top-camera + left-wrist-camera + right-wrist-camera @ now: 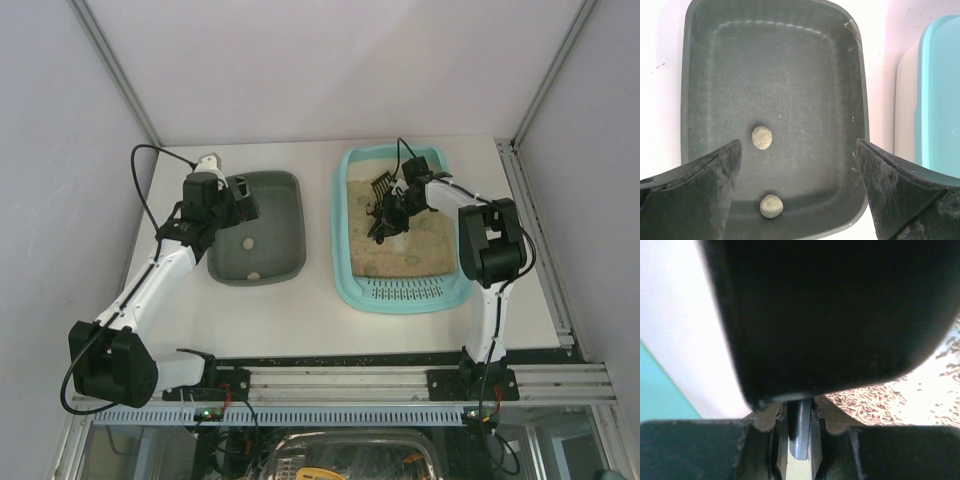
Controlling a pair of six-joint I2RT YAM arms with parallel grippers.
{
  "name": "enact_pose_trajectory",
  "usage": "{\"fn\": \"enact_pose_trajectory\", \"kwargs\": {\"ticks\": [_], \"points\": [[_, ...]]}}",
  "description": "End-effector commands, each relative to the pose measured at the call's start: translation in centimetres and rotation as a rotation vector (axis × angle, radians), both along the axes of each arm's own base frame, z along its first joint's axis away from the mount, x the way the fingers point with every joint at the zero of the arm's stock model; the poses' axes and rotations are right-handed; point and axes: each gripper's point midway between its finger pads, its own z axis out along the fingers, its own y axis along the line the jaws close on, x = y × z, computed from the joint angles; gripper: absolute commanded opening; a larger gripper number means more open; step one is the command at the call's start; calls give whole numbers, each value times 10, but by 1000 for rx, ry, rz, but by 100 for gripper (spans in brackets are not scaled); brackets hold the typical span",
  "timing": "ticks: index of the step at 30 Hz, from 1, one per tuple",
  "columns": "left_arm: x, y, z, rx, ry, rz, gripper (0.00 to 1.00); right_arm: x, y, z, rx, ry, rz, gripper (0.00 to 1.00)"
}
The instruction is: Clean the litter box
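The turquoise litter box (340, 262), a rounded-rectangular tray with a slotted grille (410, 291) at its near end and tan litter (428, 248) inside, sits on the counter (310, 310) beneath the right gripper (799, 445), which is clenched on the handle of a black slotted scoop (382, 184). The left gripper (799, 150) hangs released, jaws wide apart, above a dark grey-green tray (700, 75) holding 2 pale clumps (762, 137).

On the right of the table (300, 325), turquoise litter box (400, 306) with tan litter (425, 250), slotted grille (410, 291) at its near end. Over the litter, right gripper (388, 222) with a black scoop (381, 183). Further left, dark grey tray (282, 235) with two pale lumps (247, 243), left gripper (243, 200) above its far end
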Motion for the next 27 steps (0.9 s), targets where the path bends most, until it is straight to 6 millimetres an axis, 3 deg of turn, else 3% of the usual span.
{"fn": "enact_pose_trajectory", "kwargs": {"ticks": [1, 7, 11, 16, 27], "points": [[2, 3, 4, 14, -19, -8, 100, 2, 28, 27, 224, 7, -15, 0], [2, 5, 6, 34, -16, -4, 100, -5, 34, 27, 262, 24, -14, 0], [2, 8, 8, 48, -16, 1, 100, -20, 22, 15, 39, 32, 58, 0], [-1, 9, 5, 53, 2, 5, 100, -39, 15, 17, -170, 11, 166, 0], [2, 6, 9, 50, 10, -12, 100, -39, 42, 21, -46, 22, 164, 0]]}}
